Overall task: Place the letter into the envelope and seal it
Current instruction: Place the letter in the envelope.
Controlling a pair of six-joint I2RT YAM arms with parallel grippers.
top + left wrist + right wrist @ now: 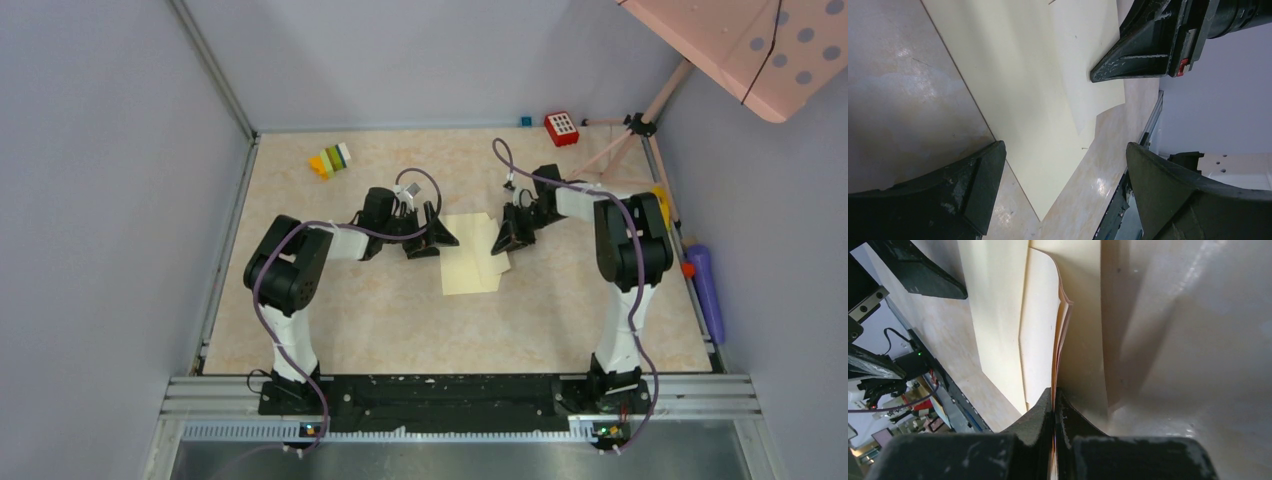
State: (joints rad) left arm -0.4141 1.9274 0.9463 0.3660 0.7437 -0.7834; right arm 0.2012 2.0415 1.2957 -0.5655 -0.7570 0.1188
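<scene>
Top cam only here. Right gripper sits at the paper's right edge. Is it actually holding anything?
Observer: Yes. The wrist view shows the right gripper shut on the layered edge of the folded tan paper letter.
Operator: Left one?
Observer: The left gripper is wide open, straddling a corner of the pale cream rectangular paper envelope, which lies flat.
Operator: Letter flat too?
Observer: No, its gripped layers bow upward near the fingertips.

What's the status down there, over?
Left gripper open, over envelope corner. Right gripper shut on letter edge. Envelope on table. Nothing blocking.
</scene>
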